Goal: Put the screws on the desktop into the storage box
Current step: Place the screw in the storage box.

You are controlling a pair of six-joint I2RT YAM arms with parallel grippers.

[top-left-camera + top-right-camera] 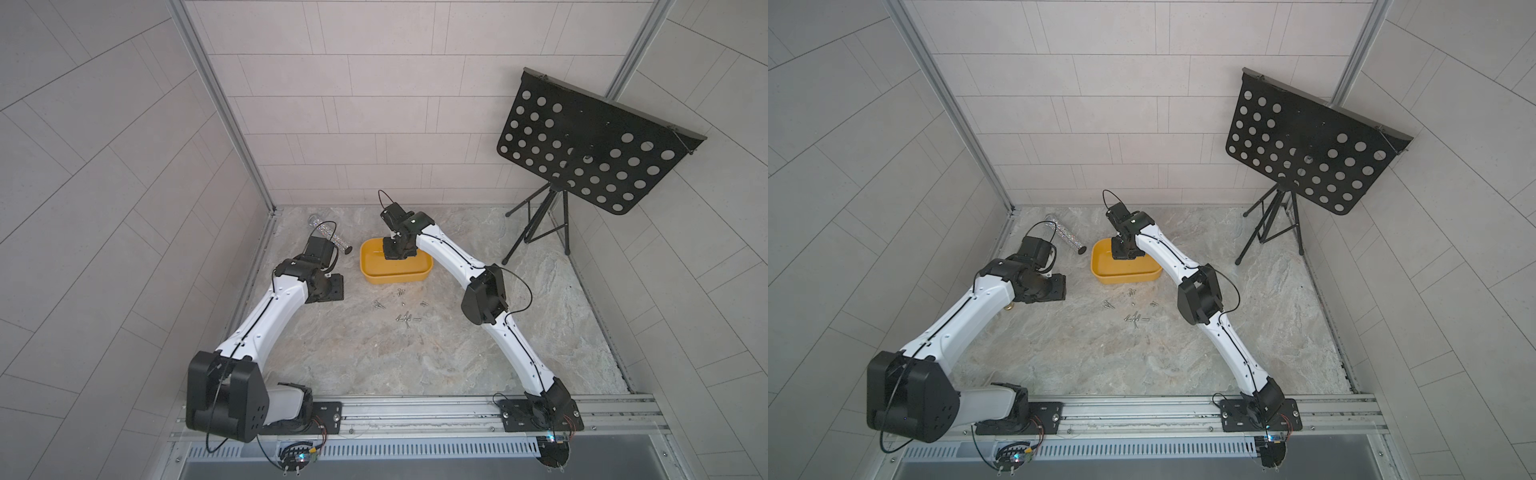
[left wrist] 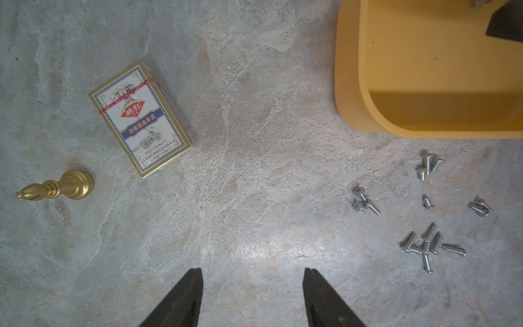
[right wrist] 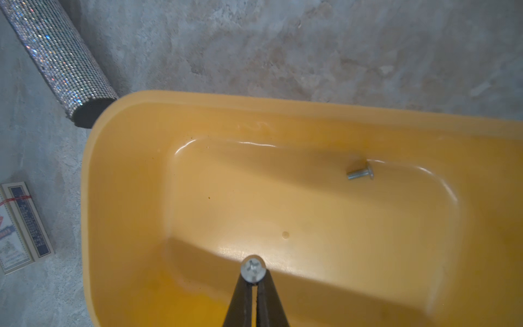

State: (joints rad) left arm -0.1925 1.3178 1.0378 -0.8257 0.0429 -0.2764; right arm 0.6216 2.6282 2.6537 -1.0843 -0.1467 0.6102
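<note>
**One screw in, one over the box, the heap still waiting**

Nearest me, my left pincer hangs released over the bare grey-beige marble-patterned table, holding nothing. Just ahead and to one side, the small silver-grey metal screws lie scattered on the table, near the box's closer wall. I count about fifteen in five little groups, though the overlapping ones make the tally unsure.

Further on sits the single shallow yellow plastic storage box. My right pincer is above its floor, clenched on one screw by the shaft, cross-slotted head outward. One more screw already lies inside, beside a wall.

So I judge the job barely begun: one delivered, one ready to be let go, the rest left to fetch.

Off to the side are one boxed pack of playing cards and one brass-coloured turned piece. Beyond the box lies one glittery silver tube.
</note>
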